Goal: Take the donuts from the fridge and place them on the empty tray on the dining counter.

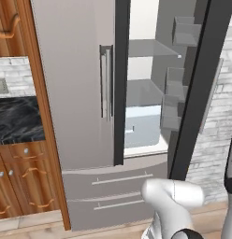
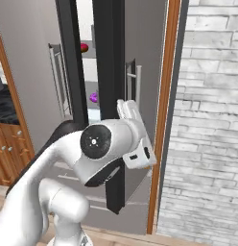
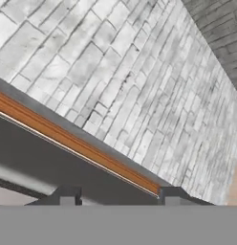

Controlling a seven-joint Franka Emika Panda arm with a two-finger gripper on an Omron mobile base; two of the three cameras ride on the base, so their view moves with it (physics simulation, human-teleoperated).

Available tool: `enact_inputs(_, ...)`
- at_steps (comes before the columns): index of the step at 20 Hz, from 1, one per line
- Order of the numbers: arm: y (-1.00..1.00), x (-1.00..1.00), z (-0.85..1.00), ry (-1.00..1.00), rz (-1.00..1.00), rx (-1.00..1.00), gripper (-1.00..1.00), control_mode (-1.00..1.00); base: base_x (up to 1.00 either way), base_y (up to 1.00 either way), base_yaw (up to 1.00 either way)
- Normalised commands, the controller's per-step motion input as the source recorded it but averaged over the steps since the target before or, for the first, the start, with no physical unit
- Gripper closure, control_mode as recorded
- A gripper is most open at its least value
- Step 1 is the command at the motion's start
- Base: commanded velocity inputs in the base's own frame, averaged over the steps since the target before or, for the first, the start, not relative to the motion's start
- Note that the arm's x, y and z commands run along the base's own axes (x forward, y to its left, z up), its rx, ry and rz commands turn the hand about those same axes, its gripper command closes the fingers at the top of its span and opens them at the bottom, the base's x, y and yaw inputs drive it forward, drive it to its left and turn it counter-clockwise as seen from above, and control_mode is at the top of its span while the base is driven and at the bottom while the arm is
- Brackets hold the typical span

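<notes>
The fridge (image 1: 80, 93) stands with its right door swung open. On its shelves sit the red-pink donut (image 2: 84, 47) and, lower down, the purple donut (image 2: 94, 98). The gripper (image 3: 115, 197) faces the white brick wall (image 3: 139, 86), jaws parted, grasping nothing.

Inside the fridge (image 2: 111, 57), grey shelves (image 1: 148, 49) carry the two donuts: the red-pink one (image 2: 84, 47) lies above the purple one (image 2: 93, 98), both left of the pincer (image 2: 128, 110).

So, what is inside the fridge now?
Through the open fridge door: grey shelves, a red-pink donut and a purple donut. The door edge covers the rest.
</notes>
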Motion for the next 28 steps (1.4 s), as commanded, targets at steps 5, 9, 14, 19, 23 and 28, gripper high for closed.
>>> enact_inputs(5,0.99,-0.93,0.73,0.0,-0.12,-0.25,-1.0,-1.0,0.0,0.0,0.0)
enact_inputs(9,1.0,-0.26,0.58,-0.1,-0.03,-0.48,-1.0,-1.0,0.0,0.0,0.0)
enact_inputs(14,1.0,-0.02,0.11,-0.15,0.0,-0.36,-1.0,-1.0,0.0,0.0,0.0)
enact_inputs(19,1.0,0.4,-0.17,-0.12,-0.07,-0.37,-1.0,-1.0,0.0,0.0,0.0)
enact_inputs(23,0.87,0.59,-0.34,-0.07,-0.17,-0.29,-1.0,-1.0,0.0,0.0,0.0)
enact_inputs(28,0.23,0.81,-0.84,-0.07,-0.1,-0.18,-1.0,-1.0,0.0,0.0,0.0)
